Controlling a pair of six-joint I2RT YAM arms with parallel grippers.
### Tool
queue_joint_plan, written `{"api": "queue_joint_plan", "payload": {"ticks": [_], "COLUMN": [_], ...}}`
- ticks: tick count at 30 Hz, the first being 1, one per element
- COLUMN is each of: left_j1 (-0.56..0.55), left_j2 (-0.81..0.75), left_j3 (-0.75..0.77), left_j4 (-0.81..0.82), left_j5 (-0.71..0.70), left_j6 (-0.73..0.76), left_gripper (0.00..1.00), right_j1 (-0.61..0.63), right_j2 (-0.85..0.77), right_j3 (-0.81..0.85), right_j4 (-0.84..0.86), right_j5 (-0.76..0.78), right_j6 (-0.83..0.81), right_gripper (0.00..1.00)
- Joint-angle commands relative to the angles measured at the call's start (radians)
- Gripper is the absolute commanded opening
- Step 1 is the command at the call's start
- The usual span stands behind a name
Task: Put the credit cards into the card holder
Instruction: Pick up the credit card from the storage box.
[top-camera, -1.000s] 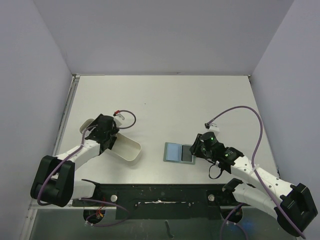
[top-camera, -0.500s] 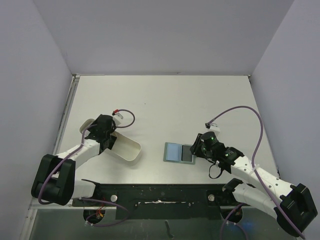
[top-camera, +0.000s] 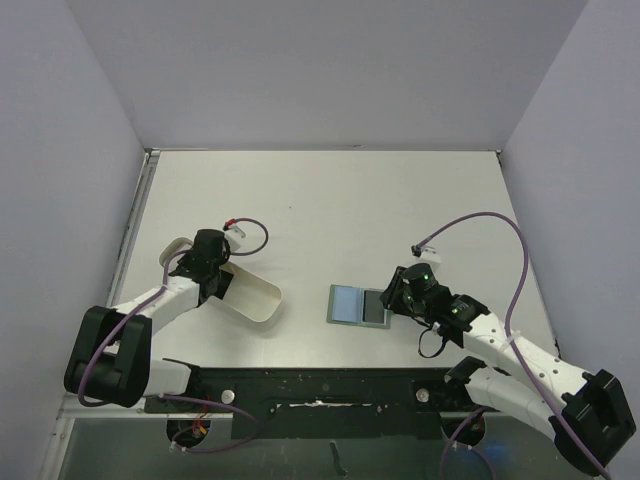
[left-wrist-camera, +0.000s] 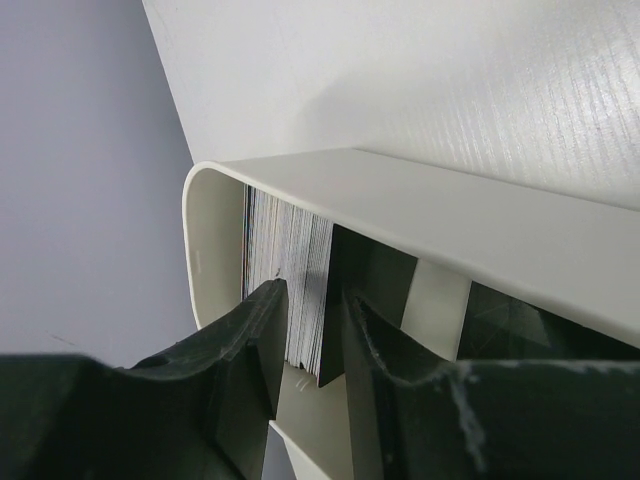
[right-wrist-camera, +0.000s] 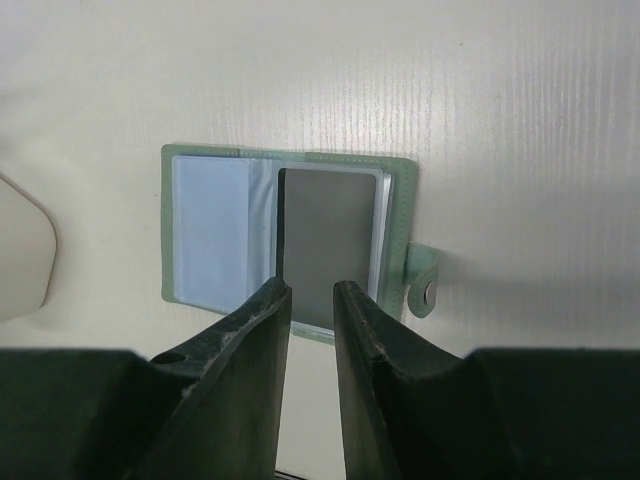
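- one card holder (top-camera: 358, 305) lies open and flat on the table (top-camera: 330, 200), in front of my right arm, right of the middle.
- on the right wrist camera i count two panels inside it: a pale blue one on the left, and one on the right with a single dark card (right-wrist-camera: 328, 240) in it.
- one snap tab (right-wrist-camera: 425, 280) sticks out from the holder's right edge.
- right gripper (right-wrist-camera: 310, 290): its two fingers stand a narrow slit apart over the near edge of the holder, with nothing between them. i cannot tell if the tips touch the holder.
- one white tray (top-camera: 262, 300) lies near my left arm, well apart from the holder.
- a stack of cards (left-wrist-camera: 290, 270) stands on edge at one rounded end of the tray. they are packed too tightly for me to count.
- one dark sheet (left-wrist-camera: 365, 290) stands against the right side of that stack. i cannot tell if it is a card.
- left gripper (left-wrist-camera: 315, 300): it reaches into the tray, with its two fingers either side of the stack's right-hand part and only a slim gap between them. i cannot tell if they actually pinch the cards.
- total on the table: two arms, two grippers, one holder, one tray, one card in the holder and the rest in the tray.
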Motion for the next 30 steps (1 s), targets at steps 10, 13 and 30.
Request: {"api": "queue_joint_plan", "payload": {"ticks": [10,13,30], "left_j1": [0.007,0.007,0.005], "left_j2": [0.016,0.014,-0.060], "left_j3": [0.065,0.076,0.179], "left_j4": [-0.018,-0.033,-0.215], "left_j5": [0.010,0.015,0.099], "left_j6": [-0.009,-0.012,-0.130], "left_gripper": [0.11,0.05,0.00], "right_j1": [-0.006,-0.005,-0.006], "right_j2": [-0.031,-0.033,-0.035], "right_j3": [0.017,0.015,0.016], "right_j4": [0.011,0.009,0.005], "right_j5": [0.019,0.020,0.016], "right_j6": [-0.011,-0.011,-0.006], "right_gripper": [0.26,0.26,0.26]}}
